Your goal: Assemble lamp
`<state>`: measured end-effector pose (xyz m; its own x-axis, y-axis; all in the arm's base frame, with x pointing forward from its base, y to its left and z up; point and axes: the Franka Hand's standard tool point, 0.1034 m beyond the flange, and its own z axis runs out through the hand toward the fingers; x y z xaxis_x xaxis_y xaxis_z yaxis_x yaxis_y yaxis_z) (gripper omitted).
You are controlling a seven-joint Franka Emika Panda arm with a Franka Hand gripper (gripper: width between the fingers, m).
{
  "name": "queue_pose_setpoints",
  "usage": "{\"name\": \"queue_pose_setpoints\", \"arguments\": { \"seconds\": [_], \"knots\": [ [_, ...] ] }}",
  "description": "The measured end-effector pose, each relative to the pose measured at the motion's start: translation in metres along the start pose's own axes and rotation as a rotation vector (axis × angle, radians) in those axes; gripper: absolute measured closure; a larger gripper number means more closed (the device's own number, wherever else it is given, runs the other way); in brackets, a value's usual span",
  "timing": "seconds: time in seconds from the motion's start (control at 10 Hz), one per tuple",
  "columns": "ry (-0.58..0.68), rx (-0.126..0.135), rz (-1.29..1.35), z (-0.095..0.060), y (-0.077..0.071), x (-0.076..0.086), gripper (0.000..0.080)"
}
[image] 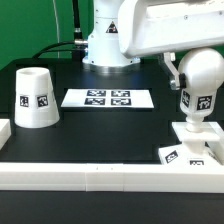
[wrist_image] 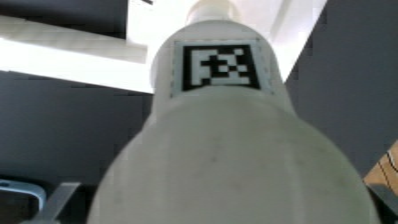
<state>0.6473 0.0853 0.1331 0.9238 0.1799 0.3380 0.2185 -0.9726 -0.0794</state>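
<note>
**Bulb upright on the base, my pincer around it**

Closest to my wrist, the bulb (wrist_image: 214,140) fills the view, its tag facing the camera and its narrow end pointing away. My pincer (wrist_image: 214,186) flanks its wide part, one finger (wrist_image: 39,198) at each side; I cannot tell whether the fingers press on it or merely stand beside it.

In the exterior view, a long white rail (image: 100,176) runs along the near edge of the black surface (image: 110,135). Just behind it, at that view's right, the base (image: 190,144) carries the bulb (image: 198,88) upright. Farther back at that view's left the shade (image: 35,97) stands wide end down, well apart from them. The marker board (image: 108,98) lies in the middle.
</note>
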Motion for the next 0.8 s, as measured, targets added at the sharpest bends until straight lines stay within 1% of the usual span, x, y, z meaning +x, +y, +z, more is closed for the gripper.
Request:
{"name": "queue_pose_setpoints", "arguments": {
  "seconds": [0.4, 0.6, 0.7, 0.8],
  "knots": [
    [-0.007, 0.001, -0.004, 0.01, -0.004, -0.008, 0.0223],
    [0.034, -0.016, -0.006, 0.011, -0.002, -0.008, 0.0223],
    [0.046, -0.023, -0.006, 0.013, -0.001, -0.012, 0.0223],
    [0.065, -0.03, -0.008, 0.014, -0.002, -0.013, 0.0223]
  ]
}}
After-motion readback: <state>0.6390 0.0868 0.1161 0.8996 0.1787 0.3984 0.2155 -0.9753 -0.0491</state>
